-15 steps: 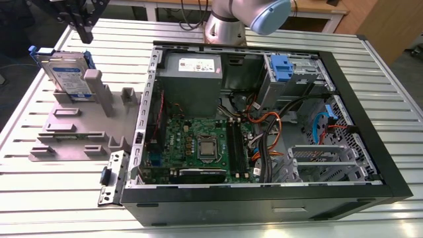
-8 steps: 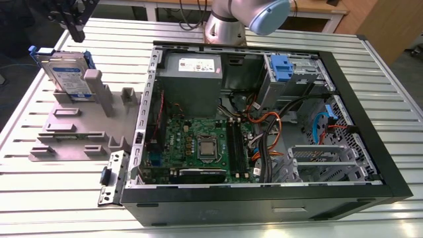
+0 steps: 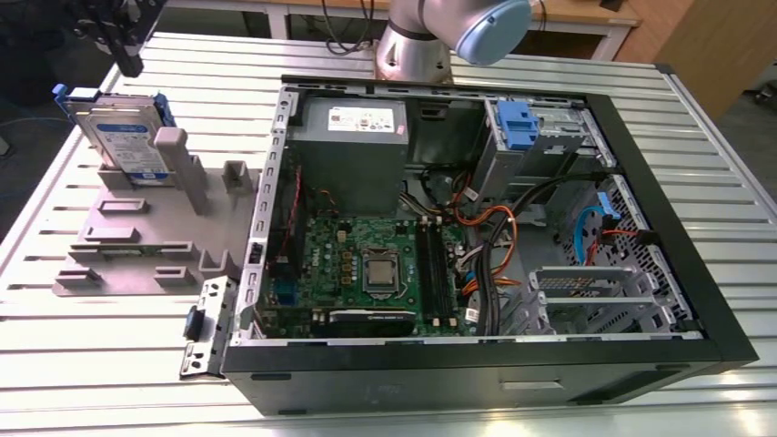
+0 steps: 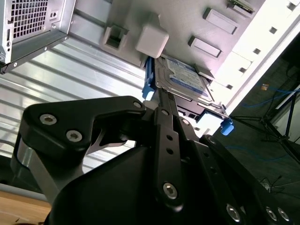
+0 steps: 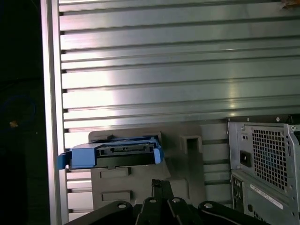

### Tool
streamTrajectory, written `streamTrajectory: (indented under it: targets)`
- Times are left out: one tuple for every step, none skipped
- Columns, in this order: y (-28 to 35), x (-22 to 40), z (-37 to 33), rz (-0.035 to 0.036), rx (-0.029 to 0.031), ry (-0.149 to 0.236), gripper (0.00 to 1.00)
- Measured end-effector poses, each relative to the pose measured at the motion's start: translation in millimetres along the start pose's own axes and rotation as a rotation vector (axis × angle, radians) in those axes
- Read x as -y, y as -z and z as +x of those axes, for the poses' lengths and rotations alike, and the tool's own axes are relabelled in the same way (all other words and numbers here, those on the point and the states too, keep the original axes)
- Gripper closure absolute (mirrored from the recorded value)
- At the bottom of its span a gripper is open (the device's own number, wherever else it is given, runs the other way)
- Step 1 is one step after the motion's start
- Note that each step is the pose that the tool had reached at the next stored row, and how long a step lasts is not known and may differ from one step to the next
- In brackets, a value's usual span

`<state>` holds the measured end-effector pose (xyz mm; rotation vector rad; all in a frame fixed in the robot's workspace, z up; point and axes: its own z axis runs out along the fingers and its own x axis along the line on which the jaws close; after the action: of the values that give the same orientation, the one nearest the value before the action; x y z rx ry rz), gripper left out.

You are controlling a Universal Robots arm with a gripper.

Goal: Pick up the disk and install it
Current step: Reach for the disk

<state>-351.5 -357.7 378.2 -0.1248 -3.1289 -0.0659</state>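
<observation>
The disk [image 3: 126, 138] stands on edge in a grey holder [image 3: 136, 244] at the exterior view's left, its silver face with the blue-and-white label showing inside a blue carrier. My gripper [image 3: 126, 56] hangs above and just behind it, apart from it, shut with nothing between its fingers. In the first wrist view the carrier's blue edge [image 5: 111, 154] lies beyond the gripper [image 5: 161, 184]. In the second wrist view the labelled disk [image 4: 183, 80] sits just past the gripper [image 4: 158, 96].
An open computer case [image 3: 680, 228] lies on the slatted metal table [image 3: 109, 364], right of the holder. Inside are a grey power supply [image 3: 352, 123], a motherboard [image 3: 364, 264], cables and a bay with a small blue bracket [image 3: 516, 121]. The arm's base [image 3: 419, 41] stands behind the case.
</observation>
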Motion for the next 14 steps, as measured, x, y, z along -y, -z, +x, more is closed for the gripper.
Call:
streamTrajectory:
  targets:
    - [0.0,-0.8,0.2,0.0001,-0.0001,0.0,0.89]
    - [-0.1,-1.7,0.3,0.0,-0.0001,0.0,0.89]
    - [0.0,-1.7,0.3,0.0,-0.0001,0.0,0.89]
    - [0.0,-1.7,0.3,0.0,-0.0001,0.0,0.89]
    - [-0.1,-1.7,0.3,0.0,-0.0001,0.0,0.89]
    - [0.0,-1.7,0.3,0.0001,-0.0001,0.0,0.89]
    - [0.0,-1.7,0.3,0.0001,-0.0001,0.0,0.89]
    - [-0.1,-1.8,0.3,0.0001,-0.0001,0.0,0.89]
    - [0.0,-1.8,0.3,0.0,-0.0001,0.0,0.89]
    - [0.0,-1.8,0.3,0.0,-0.0001,0.0,0.89]
    - [-0.1,-1.8,0.3,0.0001,-0.0001,0.0,0.89]
    - [0.0,-1.8,0.8,0.0001,-0.0002,0.0,0.89]
    - [0.0,-1.7,1.8,0.0001,-0.0002,0.0,0.89]
    - [-0.1,-1.6,3.7,0.0001,-0.0001,0.0,0.89]
